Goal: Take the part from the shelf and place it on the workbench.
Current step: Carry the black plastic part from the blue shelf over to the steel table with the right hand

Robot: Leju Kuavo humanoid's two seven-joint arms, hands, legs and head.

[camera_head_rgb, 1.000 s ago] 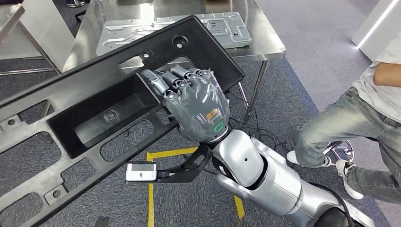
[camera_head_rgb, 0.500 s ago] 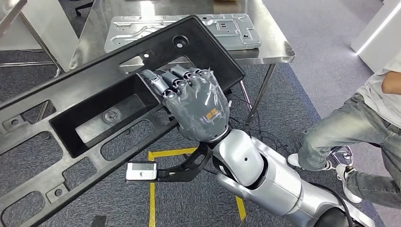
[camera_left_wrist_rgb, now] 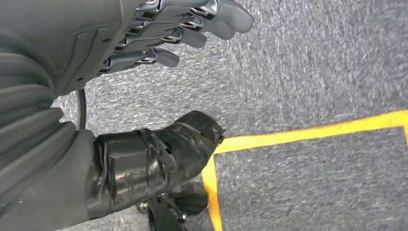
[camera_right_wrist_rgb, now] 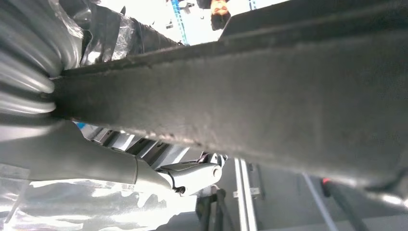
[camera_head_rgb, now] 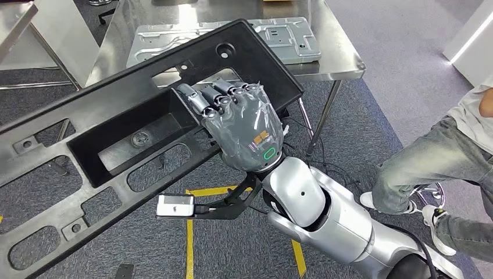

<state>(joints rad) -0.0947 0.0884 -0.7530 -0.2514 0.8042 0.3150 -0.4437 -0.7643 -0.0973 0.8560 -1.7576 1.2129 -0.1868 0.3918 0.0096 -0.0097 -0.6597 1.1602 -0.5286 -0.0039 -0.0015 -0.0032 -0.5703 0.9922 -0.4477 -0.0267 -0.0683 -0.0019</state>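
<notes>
In the head view the part [camera_head_rgb: 116, 110] is a long black plastic frame with a deep tray recess and several cut-outs, held slanting above the floor. My right hand [camera_head_rgb: 244, 131] grips its inner rail beside the recess, fingers curled over the edge. The part's far end overlaps the near edge of the steel workbench [camera_head_rgb: 343, 55]. The right wrist view looks along the underside of the part [camera_right_wrist_rgb: 269, 106], with my right hand [camera_right_wrist_rgb: 29, 62] pressed against it. In the left wrist view my left hand [camera_left_wrist_rgb: 120, 62] hangs over grey carpet, fingers apart, holding nothing.
A grey stamped metal plate [camera_head_rgb: 290, 35] lies on the workbench. A person [camera_head_rgb: 442, 157] in jeans sits at the right, close to my right arm. Yellow tape lines [camera_head_rgb: 189, 244] mark the carpet. A white panel [camera_head_rgb: 52, 29] stands at the far left.
The whole view has shifted a little, so the camera moved. The part's far end reaches slightly further over the workbench edge. My right hand keeps the same grip.
</notes>
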